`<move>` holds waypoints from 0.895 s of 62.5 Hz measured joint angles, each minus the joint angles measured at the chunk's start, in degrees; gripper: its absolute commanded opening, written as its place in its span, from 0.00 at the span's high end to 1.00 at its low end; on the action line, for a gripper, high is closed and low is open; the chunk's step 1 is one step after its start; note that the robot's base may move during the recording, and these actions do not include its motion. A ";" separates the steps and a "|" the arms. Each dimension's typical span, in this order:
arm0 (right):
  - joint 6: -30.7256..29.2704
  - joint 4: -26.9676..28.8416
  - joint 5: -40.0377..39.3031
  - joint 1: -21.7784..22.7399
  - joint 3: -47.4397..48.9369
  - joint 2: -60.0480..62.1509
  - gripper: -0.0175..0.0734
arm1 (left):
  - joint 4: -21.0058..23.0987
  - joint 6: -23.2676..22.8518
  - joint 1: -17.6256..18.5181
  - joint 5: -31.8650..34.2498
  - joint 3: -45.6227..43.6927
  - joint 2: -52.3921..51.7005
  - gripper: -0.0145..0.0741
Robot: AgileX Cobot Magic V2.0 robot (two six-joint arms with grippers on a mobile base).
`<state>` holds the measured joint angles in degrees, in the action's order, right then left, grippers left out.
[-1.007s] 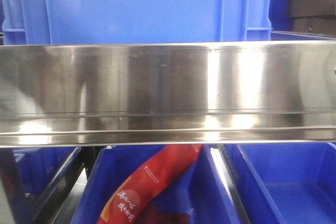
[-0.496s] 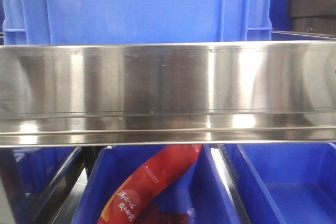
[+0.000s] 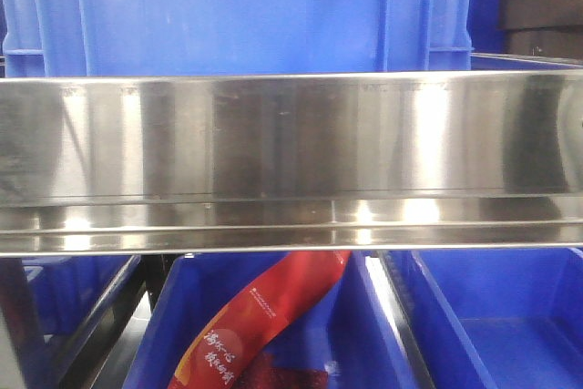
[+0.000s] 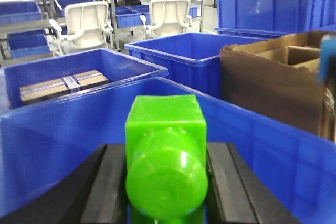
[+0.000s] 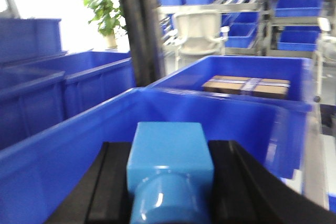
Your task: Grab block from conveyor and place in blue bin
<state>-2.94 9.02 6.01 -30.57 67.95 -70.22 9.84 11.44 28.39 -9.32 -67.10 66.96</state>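
Left wrist view: left end effector (image 4: 166,182) tight on green block (image 4: 165,145), blue bins (image 4: 47,129) around.

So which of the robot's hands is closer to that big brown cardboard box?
Left. The left gripper, holding a green block, has the cardboard box just beyond the blue bin before it; the right gripper's view shows no such box.

Two blocks — one green block (image 4: 165,156), one light-blue block (image 5: 169,174) — plus two white chairs (image 4: 81,24) and two cardboard boxes (image 4: 278,85).

red packet (image 3: 250,330) cropped (bottom edge), text illegible
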 measured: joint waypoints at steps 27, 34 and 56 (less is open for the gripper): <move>0.00 -3.34 -3.22 -1.06 0.58 -8.10 0.65 | 5.16 0.00 0.00 -0.65 -2.10 7.73 0.83; 0.00 -3.44 -3.36 -1.06 0.58 -8.61 0.41 | 5.16 0.00 0.00 -1.76 -2.23 7.73 0.59; 0.00 -3.44 -3.65 -1.06 0.58 -8.61 0.35 | 5.16 0.00 0.00 -1.76 -2.23 7.73 0.46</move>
<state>-2.94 5.58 2.36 -31.63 68.54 -78.82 15.00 11.44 28.39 -11.07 -69.33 74.69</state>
